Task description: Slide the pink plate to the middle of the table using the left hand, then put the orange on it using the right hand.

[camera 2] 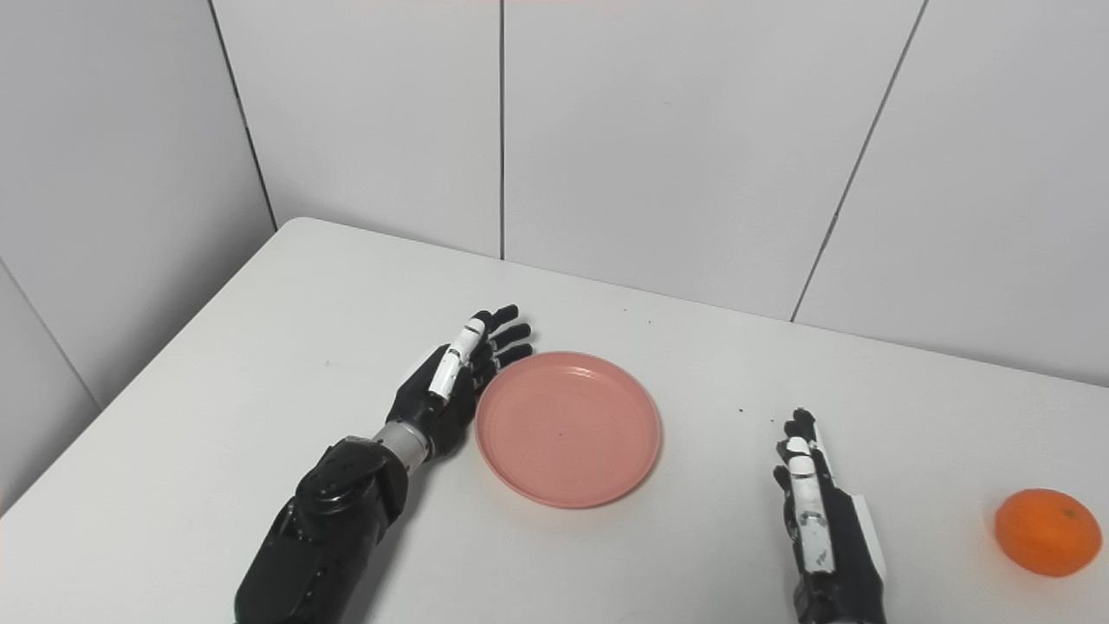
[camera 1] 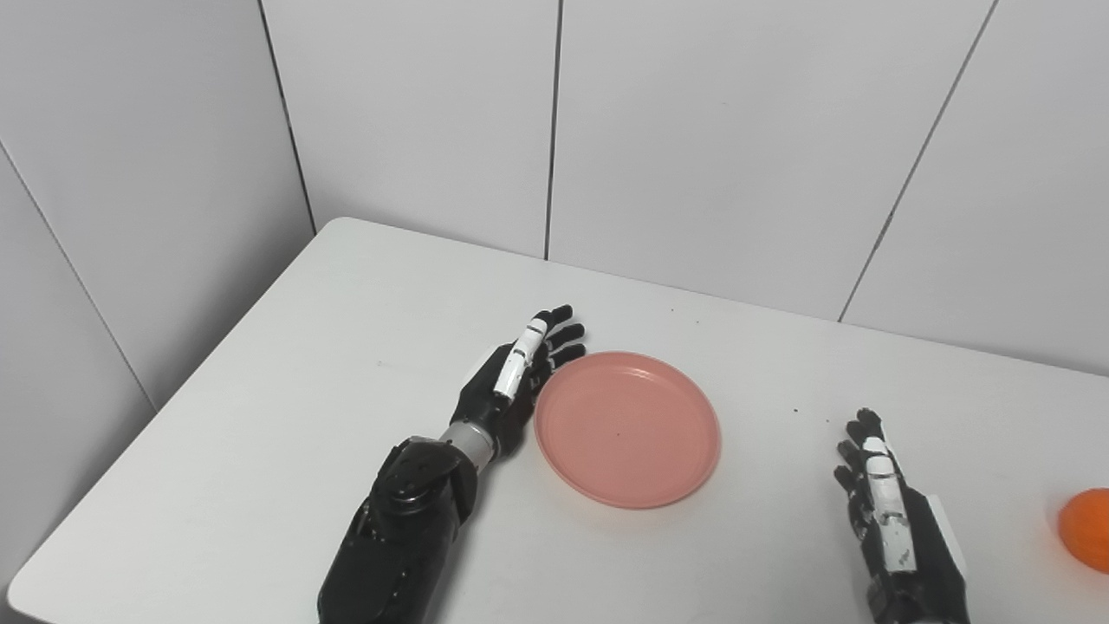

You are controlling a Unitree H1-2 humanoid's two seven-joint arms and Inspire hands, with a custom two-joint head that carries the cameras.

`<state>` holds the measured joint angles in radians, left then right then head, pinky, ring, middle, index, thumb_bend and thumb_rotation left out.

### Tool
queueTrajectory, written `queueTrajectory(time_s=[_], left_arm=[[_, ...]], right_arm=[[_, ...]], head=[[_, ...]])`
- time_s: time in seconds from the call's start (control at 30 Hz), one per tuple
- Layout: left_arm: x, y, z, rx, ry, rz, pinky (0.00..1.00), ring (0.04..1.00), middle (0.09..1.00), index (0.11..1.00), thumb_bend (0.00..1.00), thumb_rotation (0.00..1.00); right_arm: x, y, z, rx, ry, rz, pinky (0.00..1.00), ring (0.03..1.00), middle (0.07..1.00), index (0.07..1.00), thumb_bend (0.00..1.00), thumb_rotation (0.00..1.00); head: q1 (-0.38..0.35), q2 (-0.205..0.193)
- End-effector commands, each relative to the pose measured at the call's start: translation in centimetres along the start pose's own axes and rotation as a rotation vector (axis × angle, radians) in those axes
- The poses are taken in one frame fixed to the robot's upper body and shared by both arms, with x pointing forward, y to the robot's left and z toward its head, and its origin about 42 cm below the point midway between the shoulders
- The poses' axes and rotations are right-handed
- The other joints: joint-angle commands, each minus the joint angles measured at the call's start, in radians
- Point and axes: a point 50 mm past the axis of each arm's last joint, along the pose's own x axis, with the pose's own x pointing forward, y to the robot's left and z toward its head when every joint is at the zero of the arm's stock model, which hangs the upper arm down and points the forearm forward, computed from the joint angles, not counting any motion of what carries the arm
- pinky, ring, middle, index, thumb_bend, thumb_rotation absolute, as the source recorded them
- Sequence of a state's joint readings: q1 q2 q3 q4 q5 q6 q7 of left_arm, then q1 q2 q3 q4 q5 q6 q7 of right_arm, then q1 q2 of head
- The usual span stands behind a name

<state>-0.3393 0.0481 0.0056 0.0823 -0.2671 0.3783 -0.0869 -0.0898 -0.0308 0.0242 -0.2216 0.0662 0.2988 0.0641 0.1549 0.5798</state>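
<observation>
A pink plate lies flat on the white table, a little left of the middle. My left hand rests edge-on against the plate's left rim, fingers stretched out and apart, holding nothing. An orange sits near the table's right side, close to the front. My right hand hovers between plate and orange, open, fingers pointing away from me, well apart from both.
White wall panels stand right behind the table's far edge. The table's left edge runs diagonally well to the left of my left arm. A few dark specks dot the tabletop beyond the plate.
</observation>
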Motion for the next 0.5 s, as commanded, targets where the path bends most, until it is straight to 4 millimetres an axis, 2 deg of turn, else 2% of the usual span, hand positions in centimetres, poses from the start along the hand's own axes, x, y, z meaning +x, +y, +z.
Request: queueTrajectory(time_s=[0.0,0.3,0.47], left_arm=[[0.3,-1.6,0.0,-0.009,0.016,-0.052,0.89,0.907,0.916,0.918,0.35,1.00],[0.3,-3.4,-0.7,0.002,0.017,-0.087,0.89,0.909,0.928,0.925,0.35,1.00],[0.2,-4.2,-0.8,-0.006,0.001,-0.096,0.90,0.922,0.941,0.927,0.37,1.00]], right_arm=[[0.4,0.5,1.7,0.002,-0.045,0.004,1.00,0.992,0.999,1.000,0.26,1.00],[0.5,1.2,1.9,0.031,-0.047,-0.002,1.00,0.994,0.999,1.000,0.25,1.00],[0.6,1.5,1.9,0.024,-0.052,-0.004,1.00,0.991,0.996,1.000,0.27,1.00]], head=[[-0.007,0.004],[-0.056,0.019],[-0.086,0.026]])
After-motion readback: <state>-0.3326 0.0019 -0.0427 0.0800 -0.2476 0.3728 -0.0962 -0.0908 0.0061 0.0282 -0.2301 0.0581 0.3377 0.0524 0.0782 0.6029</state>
